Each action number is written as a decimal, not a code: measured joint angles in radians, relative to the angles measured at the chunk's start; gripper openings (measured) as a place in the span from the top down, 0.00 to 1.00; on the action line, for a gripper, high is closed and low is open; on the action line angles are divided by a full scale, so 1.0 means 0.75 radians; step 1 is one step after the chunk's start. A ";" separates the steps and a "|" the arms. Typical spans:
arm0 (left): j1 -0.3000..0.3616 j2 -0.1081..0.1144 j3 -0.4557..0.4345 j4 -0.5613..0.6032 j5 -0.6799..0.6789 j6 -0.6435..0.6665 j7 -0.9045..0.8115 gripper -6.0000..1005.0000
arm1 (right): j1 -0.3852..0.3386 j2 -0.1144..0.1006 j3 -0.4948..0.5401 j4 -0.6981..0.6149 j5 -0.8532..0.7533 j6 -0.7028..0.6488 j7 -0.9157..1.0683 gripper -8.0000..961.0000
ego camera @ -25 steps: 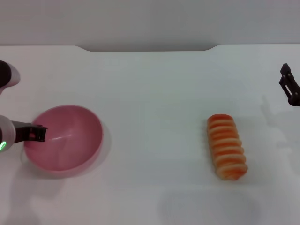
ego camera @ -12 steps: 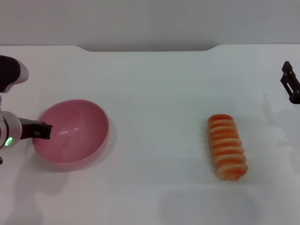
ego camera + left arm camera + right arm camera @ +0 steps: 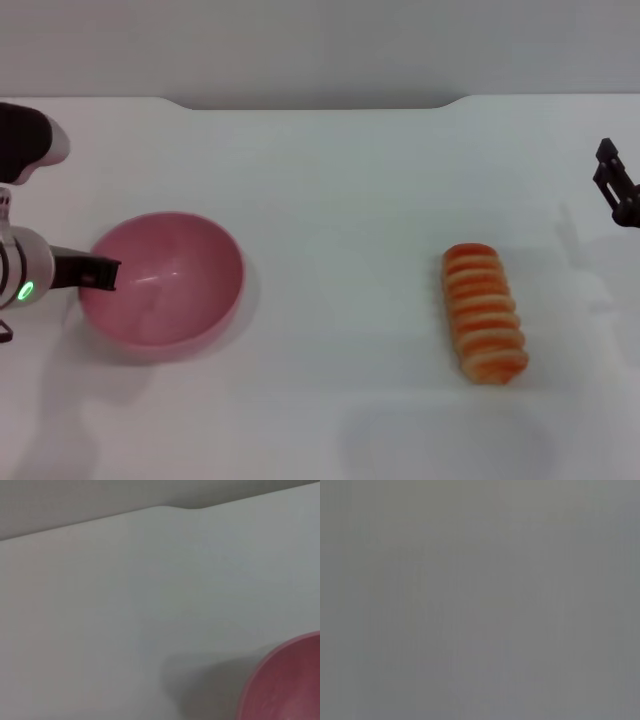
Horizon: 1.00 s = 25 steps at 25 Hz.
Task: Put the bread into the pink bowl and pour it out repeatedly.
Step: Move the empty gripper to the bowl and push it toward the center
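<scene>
Two task objects sat well apart on the white tabletop (image 3: 330,200): the pink bowl (image 3: 165,280) near the left edge and the bread (image 3: 485,312) toward the right side, striped face up, its long axis running roughly from the far edge toward the near edge. The bowl held nothing and looked tipped, its opening leaning toward the right.

At the bowl's left rim was the left gripper (image 3: 100,273), its dark tip on or over the rim; it appeared to be clamped on that rim, though the fingers themselves could not be made out. The left wrist view caught only an arc of pink rim at one corner, with bare table beyond. By the right edge of the tabletop hung the right gripper (image 3: 615,185), clear of the loaf and holding nothing; whether it was spread or closed I could not tell.

My reading is that the bowl had been emptied and needed resetting before the loaf went back in. Done well, that means settling the bowl level and upright, keeping the pinch firm on the smooth rim so it does not swivel. The right gripper would best take the bread across its narrow width, near the middle, so it hangs level.
</scene>
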 joint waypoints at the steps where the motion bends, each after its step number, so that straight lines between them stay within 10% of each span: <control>1: -0.003 0.000 -0.001 0.008 -0.006 -0.004 0.000 0.91 | 0.000 0.000 0.000 -0.001 0.000 0.004 0.000 0.36; 17: -0.006 0.002 -0.035 0.121 -0.025 -0.064 0.010 0.95 | -0.008 0.000 -0.010 -0.029 0.000 0.065 0.006 0.36; 25: -0.048 0.003 -0.071 0.203 -0.026 -0.165 0.024 0.95 | -0.032 0.000 0.060 -0.377 -0.009 0.540 0.002 0.37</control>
